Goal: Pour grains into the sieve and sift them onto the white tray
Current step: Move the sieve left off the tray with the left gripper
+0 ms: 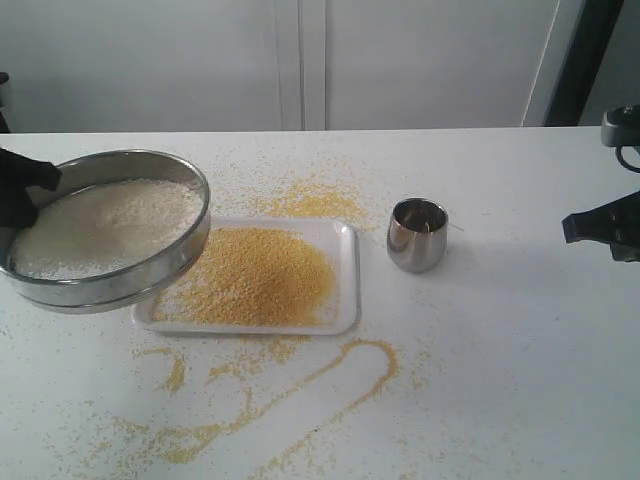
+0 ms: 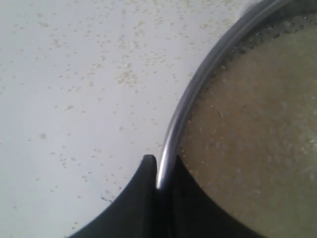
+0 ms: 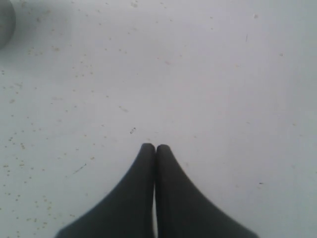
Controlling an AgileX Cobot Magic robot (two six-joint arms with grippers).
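Note:
The steel sieve [image 1: 150, 275] hangs tilted above the table at the left, overlapping the left end of the white tray [image 1: 345, 275]. Off-white grains [image 1: 105, 225] fill its mesh; a yellow heap [image 1: 255, 275] lies on the tray. My left gripper [image 1: 25, 190] is shut on the sieve's rim [image 2: 171, 144]; in the left wrist view the gripper [image 2: 162, 161] pinches the thin steel edge, with pale grains [image 2: 252, 129] inside. My right gripper [image 1: 575, 228] hovers at the far right edge, shut on nothing [image 3: 155, 148] over bare table.
A small shiny steel cup [image 1: 417, 235] stands just right of the tray. Yellow granules [image 1: 320, 385] lie spilled in trails in front of the tray and in a patch [image 1: 310, 203] behind it. The table edge runs along the back wall.

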